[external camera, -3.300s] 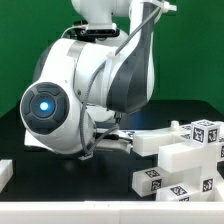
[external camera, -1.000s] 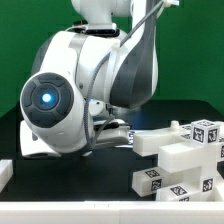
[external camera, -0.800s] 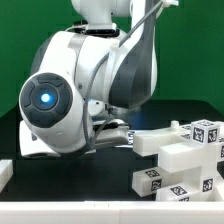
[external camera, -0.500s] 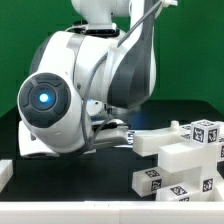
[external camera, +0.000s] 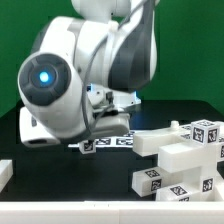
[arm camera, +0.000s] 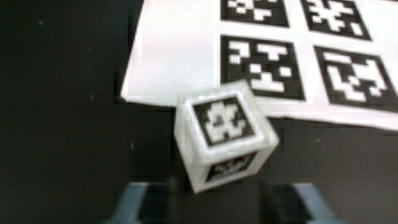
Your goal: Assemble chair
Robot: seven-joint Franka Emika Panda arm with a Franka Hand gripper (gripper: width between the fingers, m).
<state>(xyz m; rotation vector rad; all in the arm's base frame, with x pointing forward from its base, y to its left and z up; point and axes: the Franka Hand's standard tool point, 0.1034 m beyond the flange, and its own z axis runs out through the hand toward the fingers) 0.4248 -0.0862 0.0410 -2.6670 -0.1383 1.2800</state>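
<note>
gripper poised over small tagged block as chair build goes on

gripper [arm camera: 206,200] hangs low over the black table [arm camera: 63,140], its two dark fingers [arm camera: 143,203] spread apart with nothing between them, seen from the wrist view. a small white tagged block [arm camera: 224,140], one of the chair's loose parts, sits just ahead of the fingertips, turned at an angle to them and touching or overlapping the edge of the marker board [arm camera: 285,60]; which of the two cannot be told. in the exterior view the bulky arm [external camera: 85,75] hides most of the hand, though the same block [external camera: 87,146] shows beneath it. the chair's larger parts [external camera: 180,150], a cluster of white tagged blocks and slabs, lie well apart toward the exterior view's right.

the risk, by judgement, lies in the block's skew: fingers closing on its corners rather than flat faces could twist it or squeeze it out. a descent too far forward might also catch the board's edge. the wrist picture is blurred, so the exact gap between fingertips and block stays uncertain.
</note>
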